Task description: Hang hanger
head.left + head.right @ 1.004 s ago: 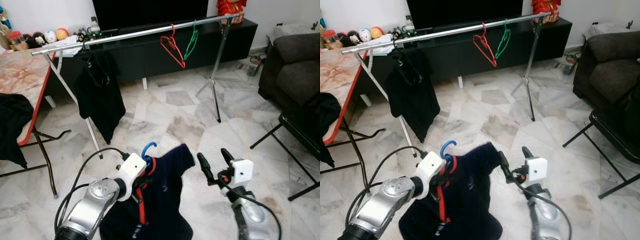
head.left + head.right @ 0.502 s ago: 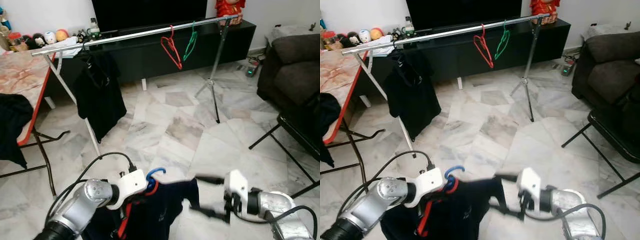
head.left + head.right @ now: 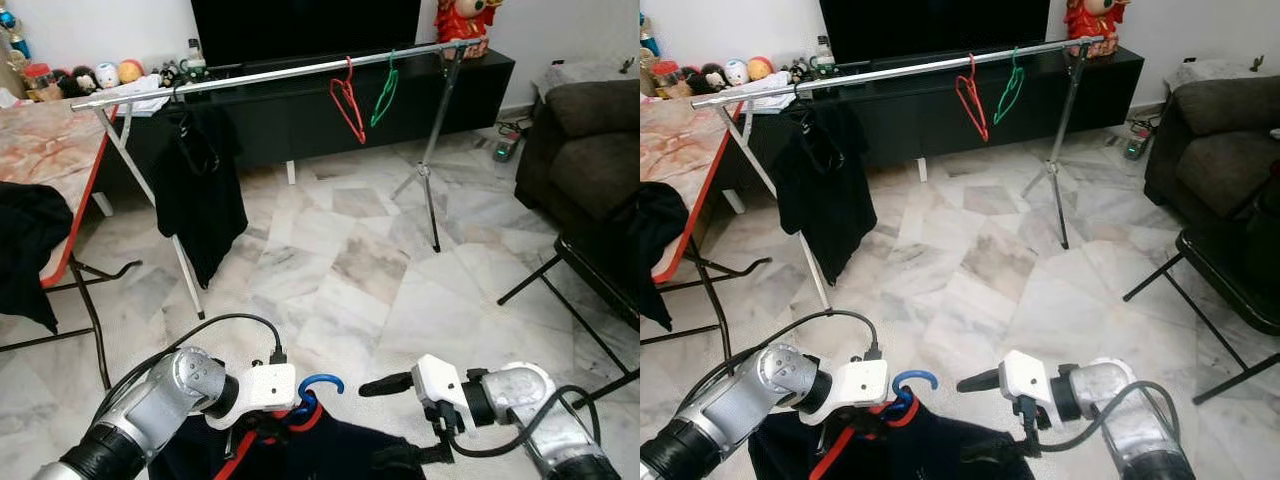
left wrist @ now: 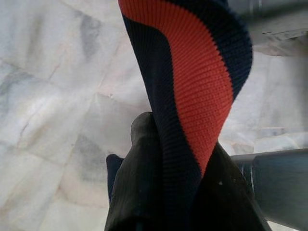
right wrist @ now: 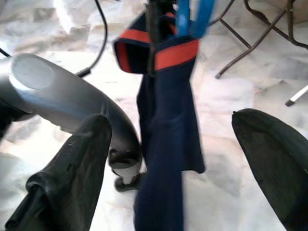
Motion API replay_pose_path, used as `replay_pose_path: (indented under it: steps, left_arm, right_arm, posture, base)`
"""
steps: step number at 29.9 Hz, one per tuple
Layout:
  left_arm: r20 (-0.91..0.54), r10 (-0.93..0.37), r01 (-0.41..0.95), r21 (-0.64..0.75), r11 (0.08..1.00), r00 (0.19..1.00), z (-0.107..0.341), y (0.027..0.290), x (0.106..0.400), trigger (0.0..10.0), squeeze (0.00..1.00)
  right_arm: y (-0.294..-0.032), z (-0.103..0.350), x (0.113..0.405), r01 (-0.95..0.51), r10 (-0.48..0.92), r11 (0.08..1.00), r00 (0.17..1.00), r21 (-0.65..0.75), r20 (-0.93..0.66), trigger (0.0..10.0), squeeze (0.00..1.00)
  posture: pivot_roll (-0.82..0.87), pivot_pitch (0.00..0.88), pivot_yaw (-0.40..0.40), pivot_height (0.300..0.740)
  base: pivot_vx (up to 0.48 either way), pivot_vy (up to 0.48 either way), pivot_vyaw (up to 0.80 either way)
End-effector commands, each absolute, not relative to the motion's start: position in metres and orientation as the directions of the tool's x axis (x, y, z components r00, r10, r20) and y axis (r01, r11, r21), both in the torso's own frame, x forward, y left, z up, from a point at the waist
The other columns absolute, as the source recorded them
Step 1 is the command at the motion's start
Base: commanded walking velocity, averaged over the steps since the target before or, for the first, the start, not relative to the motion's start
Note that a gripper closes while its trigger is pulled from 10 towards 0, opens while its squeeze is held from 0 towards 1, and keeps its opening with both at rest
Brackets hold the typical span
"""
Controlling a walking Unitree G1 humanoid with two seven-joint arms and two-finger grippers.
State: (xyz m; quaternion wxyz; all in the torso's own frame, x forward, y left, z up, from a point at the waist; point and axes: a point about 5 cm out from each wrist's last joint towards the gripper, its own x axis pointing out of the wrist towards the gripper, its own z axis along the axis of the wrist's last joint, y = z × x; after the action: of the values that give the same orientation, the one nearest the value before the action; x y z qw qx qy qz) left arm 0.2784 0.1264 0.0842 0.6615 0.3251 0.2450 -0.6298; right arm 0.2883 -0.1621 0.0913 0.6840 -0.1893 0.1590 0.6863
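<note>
Fingers (image 5: 72, 168) of the right gripper (image 5: 173, 163) stood wide apart, empty, facing the navy shirt (image 5: 161, 144) with its ribbed orange collar. Behind, a long silver rail (image 3: 270, 72) carried a black garment (image 3: 200, 190), a red hanger (image 3: 347, 100) and a green one (image 3: 383, 90). Low over the marble floor (image 3: 350, 260), the left gripper (image 3: 262, 432) seemingly pinched the shirt's collar.

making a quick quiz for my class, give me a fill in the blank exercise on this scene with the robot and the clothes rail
1. The left gripper holds a navy shirt on a hanger whose hook is ____.
2. Two bare hangers hang on the rail: one red, one ____.
3. The garment already hanging on the rail is ____.
4. The right gripper has its fingers ____.

Missing words: blue; green; black; open
</note>
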Motion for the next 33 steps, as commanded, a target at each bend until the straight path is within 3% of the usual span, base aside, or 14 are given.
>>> replay_pose_path:
  steps: [1,3,6,10,18,33]
  left_arm:
    - [-0.722,-0.688,0.988,0.144,-0.058,0.065,0.095,0.117,0.281,10.0,0.0]
    - [-0.722,-0.69,0.988,0.137,-0.07,0.051,0.096,0.114,0.282,10.0,0.0]
    - [-0.721,-0.691,0.988,0.138,-0.073,0.05,0.097,0.112,0.284,10.0,0.0]
    - [-0.723,-0.689,0.988,0.137,-0.07,0.051,0.097,0.112,0.285,10.0,0.0]
    - [-0.723,-0.69,0.988,0.133,-0.075,0.045,0.099,0.111,0.284,10.0,0.0]
    - [-0.7,-0.713,0.985,0.143,-0.093,0.034,0.107,0.099,0.287,10.0,0.0]
  right_arm:
    - [-0.157,0.081,0.288,-0.997,0.844,-0.044,-0.006,-0.057,-0.537,10.0,0.0]
    - [-0.154,0.075,0.287,-0.996,0.825,-0.061,-0.011,-0.069,-0.566,10.0,0.0]
    - [-0.15,0.07,0.291,-0.994,0.812,-0.009,0.057,-0.11,-0.581,10.0,0.0]
    - [-0.149,0.069,0.29,-0.994,0.814,-0.019,0.046,-0.106,-0.58,10.0,0.0]
    - [-0.144,0.068,0.302,-0.974,0.811,0.057,0.173,-0.219,-0.559,10.0,0.0]
    - [-0.132,0.055,0.292,-0.992,0.836,-0.004,0.068,-0.13,-0.544,10.0,0.0]
  posture:
    - [-0.01,0.064,0.047,0.74]
    - [-0.01,0.064,0.047,0.74]
    - [-0.01,0.062,0.046,0.74]
    - [0.0,0.055,0.043,0.74]
    - [0.0,0.049,0.044,0.74]
    - [0.0,0.036,0.048,0.74]
  base:
    - [0.0,0.0,0.0]
    - [0.0,0.0,0.0]
    - [0.0,0.0,0.0]
    - [0.0,0.0,0.0]
    - [0.0,0.0,0.0]
    - [0.0,0.0,0.0]
